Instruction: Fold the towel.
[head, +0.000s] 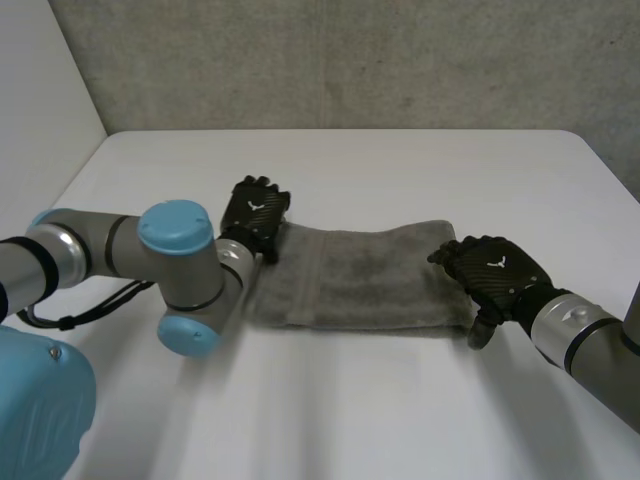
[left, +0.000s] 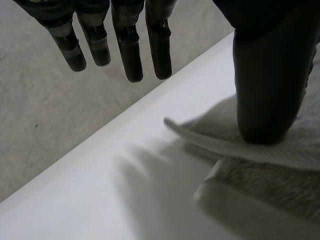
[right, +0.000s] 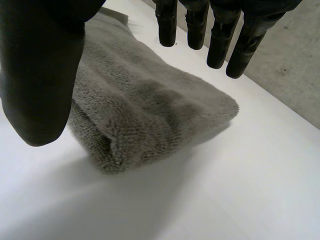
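- Left hand (head: 255, 212) at one end of the towel (head: 360, 280), fingers straight, empty.
- Right hand (head: 495, 270) at the other end, fingers straight, empty.
- Risk: pinching only one layer would pull the fold open.

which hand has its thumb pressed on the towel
The left hand: its thumb sits on the towel's end layer, fingers straight. The right hand hangs open above the other end.
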